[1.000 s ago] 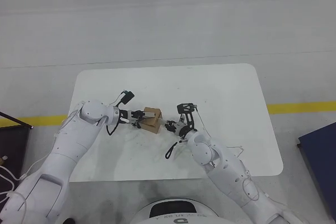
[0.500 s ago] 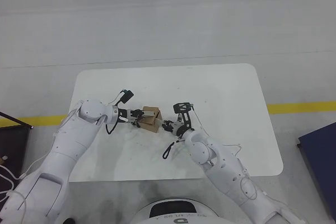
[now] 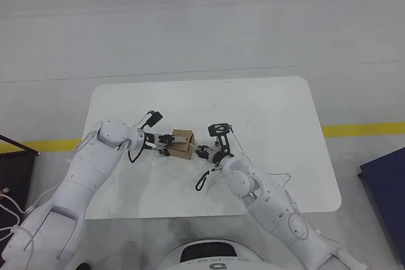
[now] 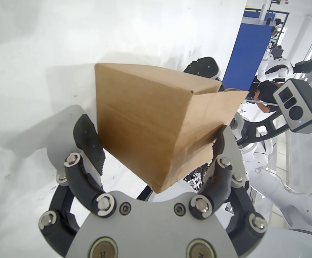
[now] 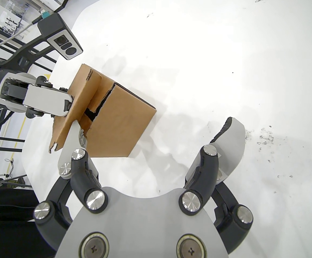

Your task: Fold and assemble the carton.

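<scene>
– Top view: the carton [image 3: 183, 143], a small brown box with one flap standing loose, sits on the white table [image 3: 270, 121] between your two arms, left of the table's middle. What have you got hold of?

– Your left hand [image 4: 154, 130] is closed on it, one pad against a side wall and the other finger pressing the outer face of the flap [image 5: 83, 87]. Your right hand [image 5: 153, 128] stands wide and grips nothing. One of its fingers is tucked in beside the carton at the flap; the other is well out over bare table.

– How will it behave?

– Judging by its look, light and thin-walled. It should slide on that smooth top at a nudge, so the left grip is what pins it. The board will probably crease where you pinch hard, and a ragged split [image 5: 98, 107] runs where the flap meets the body.

– Where do you take hold, then?

– On the flat walls near a folded corner, where the board should be stiffest. Push the flap with a finger's broad face close to its crease, not at its frayed free edge. Keep clear of the split, which looks likely to tear further.
</scene>
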You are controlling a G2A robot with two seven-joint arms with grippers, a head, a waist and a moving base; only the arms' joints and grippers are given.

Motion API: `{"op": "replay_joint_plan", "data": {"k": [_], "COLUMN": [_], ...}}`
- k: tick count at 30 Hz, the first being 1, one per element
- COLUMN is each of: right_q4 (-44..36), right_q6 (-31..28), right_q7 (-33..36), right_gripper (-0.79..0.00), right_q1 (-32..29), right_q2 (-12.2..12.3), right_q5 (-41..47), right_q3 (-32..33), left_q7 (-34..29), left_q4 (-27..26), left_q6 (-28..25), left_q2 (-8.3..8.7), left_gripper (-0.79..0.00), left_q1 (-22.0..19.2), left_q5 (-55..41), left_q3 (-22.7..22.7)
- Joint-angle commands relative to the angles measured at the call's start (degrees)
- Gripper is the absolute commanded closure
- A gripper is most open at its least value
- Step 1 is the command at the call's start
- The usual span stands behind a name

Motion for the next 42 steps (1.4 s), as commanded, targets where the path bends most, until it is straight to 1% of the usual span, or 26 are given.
{"op": "replay_joint_plan", "data": {"k": [1,14,42], "right_q4": [-0.16,-1.23,-1.81], "right_q6": [0.13,0.93,0.12], "right_q7": [-0.28,-0.06,0.26], "right_gripper": [-0.785,-0.785,-0.785], "right_q1": [-0.12,-1.13,-1.22], "right_q2": [0.03,0.25,-0.04], "right_q5": [0.05,-0.72,-0.76], "right_q3": [0.39,2.19,2.95], "left_q7": [0.03,-0.14,-1.06], "left_q4": [0.46,2.28,2.61], "left_q6": [-0.12,-0.59,-0.53], "left_q2": [-0.11,-0.63,-1.05], "left_gripper": [-0.785,-0.785,-0.785], "left_q1": [-0.19,-1.17,-1.59], "left_q5": [-0.07,-0.13,0.35], "left_q3": [0.13,0.66,1.12]}}
